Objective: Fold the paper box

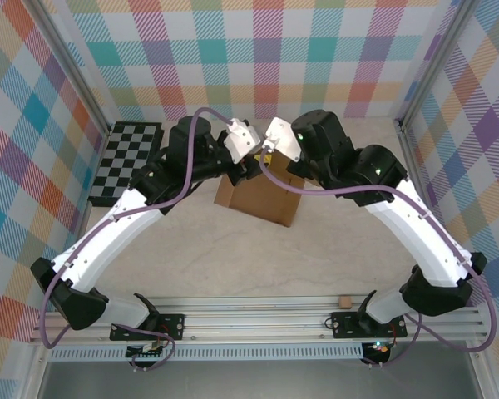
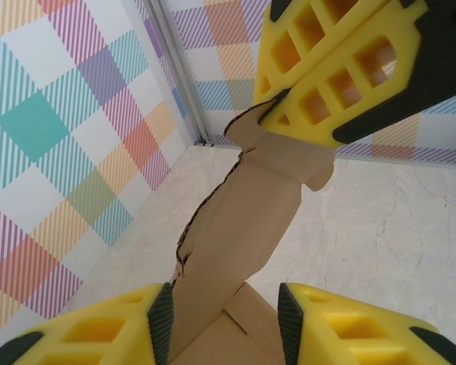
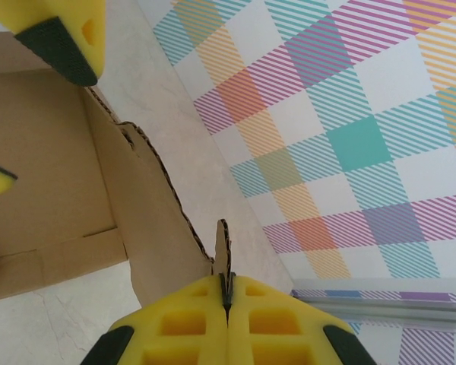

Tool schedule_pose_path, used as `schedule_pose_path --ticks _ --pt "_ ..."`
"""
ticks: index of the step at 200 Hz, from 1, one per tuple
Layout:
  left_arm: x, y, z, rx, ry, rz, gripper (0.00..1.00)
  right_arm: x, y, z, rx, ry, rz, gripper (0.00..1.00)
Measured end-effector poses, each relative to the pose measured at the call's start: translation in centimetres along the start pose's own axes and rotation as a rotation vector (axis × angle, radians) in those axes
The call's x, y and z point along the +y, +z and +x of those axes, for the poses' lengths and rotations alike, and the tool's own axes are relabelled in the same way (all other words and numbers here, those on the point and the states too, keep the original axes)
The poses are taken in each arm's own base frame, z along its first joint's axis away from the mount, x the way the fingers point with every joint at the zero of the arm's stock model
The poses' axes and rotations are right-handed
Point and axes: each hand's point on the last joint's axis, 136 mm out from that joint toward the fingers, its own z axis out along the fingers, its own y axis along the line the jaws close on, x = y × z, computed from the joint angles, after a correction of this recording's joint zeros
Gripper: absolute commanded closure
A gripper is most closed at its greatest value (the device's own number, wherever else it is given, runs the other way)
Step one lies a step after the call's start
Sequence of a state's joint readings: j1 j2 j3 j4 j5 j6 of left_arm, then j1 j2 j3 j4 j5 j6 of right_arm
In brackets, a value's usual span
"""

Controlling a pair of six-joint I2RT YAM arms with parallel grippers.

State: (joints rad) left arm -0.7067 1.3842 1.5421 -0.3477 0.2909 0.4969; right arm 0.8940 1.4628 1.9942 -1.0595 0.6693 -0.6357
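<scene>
My right gripper (image 3: 226,293) is pinched shut on the upright flap (image 2: 243,220) of the plain brown cardboard paper box (image 1: 264,199), mid-table, twelve o'clock from my bases; my left gripper (image 2: 224,323) straddles that flap, half open, holding nothing; mid-fold, I judge; next, close and crease it inward.

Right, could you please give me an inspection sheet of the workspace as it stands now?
Surface: pale, marbled table.
Job's things: paper box at the centre, partly folded, with one flap raised.
Clutter: chessboard at the far left; tiny cardboard scrap near the right arm's base.
Hands: right hand is shut on the raised flap's edge; left hand has its jaws apart on either side of the same flap, and whether it grips is unclear.
Cables: purple cable along each arm, with the right one crossing over the box.
Surroundings: checked walls; aluminium frame.
</scene>
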Motion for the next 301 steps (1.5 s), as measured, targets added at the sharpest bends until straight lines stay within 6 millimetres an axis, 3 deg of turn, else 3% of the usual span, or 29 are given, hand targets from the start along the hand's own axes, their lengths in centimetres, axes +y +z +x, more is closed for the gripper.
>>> schedule_pose_path --ticks 37,75,114,175,221,271,283,292,301 --pt "-0.4 -0.7 1.3 0.005 0.011 0.026 0.42 1.9 0.0 0.5 -0.027 -0.019 -0.043 0.95" --pt "2.6 -2.7 3.0 0.022 -0.014 -0.053 0.36 2.2 -1.9 -0.3 -0.106 -0.024 -0.07 0.95" --pt "1.4 -3.8 2.3 -0.018 -0.018 -0.001 0.34 1.7 -2.3 -0.4 -0.122 -0.019 -0.059 0.95" --pt "-0.9 -2.8 1.7 -0.042 -0.042 0.07 0.36 2.1 -2.3 -0.7 -0.137 -0.014 -0.083 0.95" --pt "-1.5 0.2 3.1 0.018 -0.062 0.1 0.49 2.7 -2.4 -1.1 -0.157 0.0 -0.115 0.95" --pt "-1.6 1.3 3.5 0.044 -0.041 0.097 0.93 2.9 -2.4 -1.2 -0.163 0.0 -0.124 0.93" --pt "-1.8 1.3 3.6 0.046 -0.044 0.106 1.0 2.9 -2.2 -1.3 -0.165 0.003 -0.118 0.93" --pt "-2.0 1.4 3.7 0.053 -0.043 0.11 1.0 3.1 -2.0 -1.2 -0.16 0.001 -0.119 0.91" --pt "-2.2 1.3 3.9 0.062 -0.046 0.113 1.0 3.3 -1.8 -1.1 -0.157 -0.001 -0.122 0.82"
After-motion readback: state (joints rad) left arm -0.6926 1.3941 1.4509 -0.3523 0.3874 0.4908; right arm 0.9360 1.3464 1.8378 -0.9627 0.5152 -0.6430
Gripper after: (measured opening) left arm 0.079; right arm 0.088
